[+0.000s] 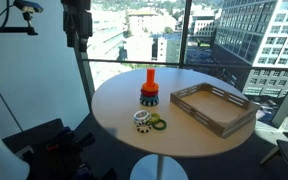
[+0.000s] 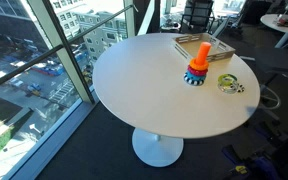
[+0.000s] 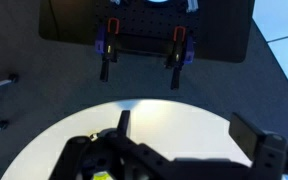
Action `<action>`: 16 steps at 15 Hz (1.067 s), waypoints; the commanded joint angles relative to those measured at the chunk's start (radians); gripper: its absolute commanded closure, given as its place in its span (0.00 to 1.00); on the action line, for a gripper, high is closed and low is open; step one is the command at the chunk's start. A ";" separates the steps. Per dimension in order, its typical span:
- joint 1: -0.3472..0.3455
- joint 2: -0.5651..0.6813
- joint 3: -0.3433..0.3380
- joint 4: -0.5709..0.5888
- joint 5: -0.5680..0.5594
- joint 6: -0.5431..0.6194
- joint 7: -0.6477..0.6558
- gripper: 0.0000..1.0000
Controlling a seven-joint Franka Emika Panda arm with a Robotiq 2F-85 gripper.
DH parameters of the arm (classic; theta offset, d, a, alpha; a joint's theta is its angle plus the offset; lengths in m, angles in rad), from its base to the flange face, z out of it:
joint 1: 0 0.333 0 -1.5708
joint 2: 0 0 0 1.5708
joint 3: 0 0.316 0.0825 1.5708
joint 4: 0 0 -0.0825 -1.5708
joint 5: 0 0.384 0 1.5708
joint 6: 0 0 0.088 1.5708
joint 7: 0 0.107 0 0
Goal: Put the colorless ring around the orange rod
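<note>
The orange rod (image 1: 149,79) stands upright on the round white table (image 1: 114,110), with darker rings stacked around its foot. It also shows in an exterior view (image 2: 200,56). The colorless ring (image 1: 142,117) lies flat on the table in front of the rod, in a small cluster with a green ring (image 1: 159,124) and a dark ring. The cluster (image 2: 229,84) is clear enough there to tell the rings apart. My gripper (image 1: 76,28) hangs high above the table's edge, far from the rings. In the wrist view the gripper (image 3: 189,135) is open and empty over bare tabletop.
A tan open tray (image 1: 216,108) stands on the table beside the rod, also seen in an exterior view (image 2: 200,42). Large windows (image 1: 134,35) run close behind the table. Office chairs (image 2: 196,14) stand further off, and the table's base (image 2: 156,148) is on the floor.
</note>
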 commanded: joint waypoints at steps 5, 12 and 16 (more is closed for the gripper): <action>-0.002 0.000 0.002 0.003 0.001 -0.001 -0.001 0.00; -0.033 0.049 0.020 0.026 -0.025 0.144 0.091 0.00; -0.050 0.111 0.022 0.029 -0.056 0.282 0.133 0.00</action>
